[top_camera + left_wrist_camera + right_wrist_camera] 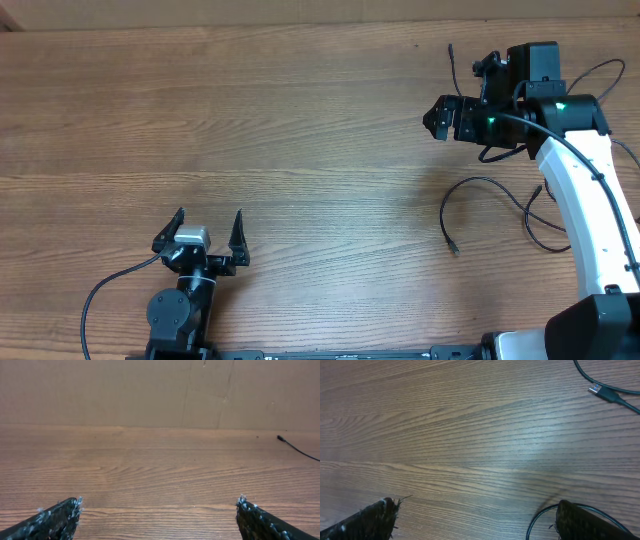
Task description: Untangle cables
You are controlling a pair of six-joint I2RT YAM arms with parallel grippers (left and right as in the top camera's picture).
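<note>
Both arms are hovering over a bare wooden table (300, 130) with the cables (470, 183) not yet picked up. All of the cables are lying on the robot's right side. The right claw (455, 92), its jaws standing wide apart and gripping nothing, is pointing across the far right part of the table. A looped cord (445, 210) is lying between that claw and the robot's base. From its plug end it is arching away from the base, then running sideways under the right arm (585, 200). A second cord (455, 70), thinner in view, is lying just beside the same claw, its long axis pointing away from the base.

In the right wrist view, a silver-tipped plug (596, 390) is resting ahead and off to one side, and a curve of cord is lying well below one finger.

The left claw (209, 218) is also gaping empty and is sitting well apart from everything. Only one distant cord end is showing at the right edge of its own camera.

The right arm looks far better placed to begin. It appears to need to drop back toward the loop and close across the cord, not along it.
</note>
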